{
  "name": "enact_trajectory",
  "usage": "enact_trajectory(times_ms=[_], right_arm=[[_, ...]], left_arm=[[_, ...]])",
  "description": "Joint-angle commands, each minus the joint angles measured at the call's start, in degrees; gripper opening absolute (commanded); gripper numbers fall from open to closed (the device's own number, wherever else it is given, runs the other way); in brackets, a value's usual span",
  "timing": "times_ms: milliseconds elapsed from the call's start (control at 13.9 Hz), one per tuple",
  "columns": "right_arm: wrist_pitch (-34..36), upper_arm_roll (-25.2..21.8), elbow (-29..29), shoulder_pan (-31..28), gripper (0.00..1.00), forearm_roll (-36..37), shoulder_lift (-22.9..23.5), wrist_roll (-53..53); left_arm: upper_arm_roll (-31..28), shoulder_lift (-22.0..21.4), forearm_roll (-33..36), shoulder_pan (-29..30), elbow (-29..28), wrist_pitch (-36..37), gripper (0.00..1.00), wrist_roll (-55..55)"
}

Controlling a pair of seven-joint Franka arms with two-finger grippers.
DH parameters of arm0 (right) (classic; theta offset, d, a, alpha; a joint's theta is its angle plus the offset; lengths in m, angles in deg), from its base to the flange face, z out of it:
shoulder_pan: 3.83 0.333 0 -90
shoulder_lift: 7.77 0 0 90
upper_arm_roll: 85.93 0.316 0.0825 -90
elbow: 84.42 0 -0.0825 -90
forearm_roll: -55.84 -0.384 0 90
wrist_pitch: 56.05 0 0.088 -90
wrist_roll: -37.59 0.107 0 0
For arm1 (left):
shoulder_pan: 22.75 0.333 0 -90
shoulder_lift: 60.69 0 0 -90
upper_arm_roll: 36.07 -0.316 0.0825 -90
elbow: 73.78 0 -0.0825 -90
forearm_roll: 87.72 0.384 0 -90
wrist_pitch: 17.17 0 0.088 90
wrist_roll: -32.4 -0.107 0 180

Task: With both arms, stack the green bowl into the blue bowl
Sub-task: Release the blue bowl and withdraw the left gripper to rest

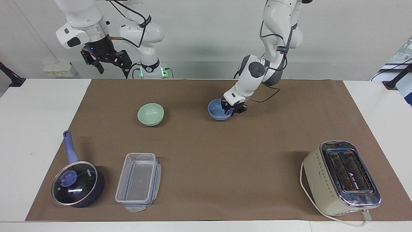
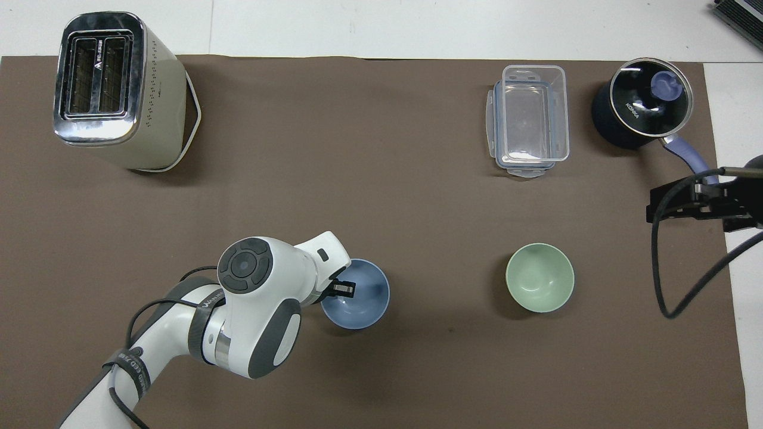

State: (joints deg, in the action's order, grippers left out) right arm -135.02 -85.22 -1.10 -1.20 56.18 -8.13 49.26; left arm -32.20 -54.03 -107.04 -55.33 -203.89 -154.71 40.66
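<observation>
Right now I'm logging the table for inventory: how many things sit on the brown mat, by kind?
Bowls: 2, the green bowl and the blue bowl
Saucepans with lid: 1, the saucepan
Clear plastic containers: 1, the container
Toasters: 1, the toaster
Total: 5

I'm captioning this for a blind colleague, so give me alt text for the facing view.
The left pincer is at the rim of the blue bowl, which sits on the brown mat beside the green bowl. The right pincer waits raised and open. Farther from the robots stand a lidded saucepan, a clear container and a toaster.
</observation>
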Motion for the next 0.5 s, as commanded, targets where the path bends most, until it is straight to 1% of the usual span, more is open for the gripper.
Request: enact_trajectory(times_ms=[0,143,215,430], right_arm=[[-0.8,-0.1,1.8,-0.4,1.0,-0.2,-1.4,-1.4],[-0.8,-0.1,1.7,-0.4,1.0,-0.3,-1.4,-1.5],[-0.8,-0.1,1.7,-0.4,1.0,-0.7,-1.4,-1.6],[-0.8,-0.1,1.7,-0.5,1.0,-1.0,-1.4,-1.7]], left_arm=[[-1.0,-0.7,-0.8,-0.9,-0.7,-0.9,1.0,0.5],[-1.3,-2.1,-0.8,0.2,-0.1,-0.4,1.0,0.0],[-1.3,-2.7,-0.8,1.5,0.9,1.6,1.0,0.2],[-1.4,-3.1,-0.7,6.4,6.8,9.5,1.0,-0.2]])
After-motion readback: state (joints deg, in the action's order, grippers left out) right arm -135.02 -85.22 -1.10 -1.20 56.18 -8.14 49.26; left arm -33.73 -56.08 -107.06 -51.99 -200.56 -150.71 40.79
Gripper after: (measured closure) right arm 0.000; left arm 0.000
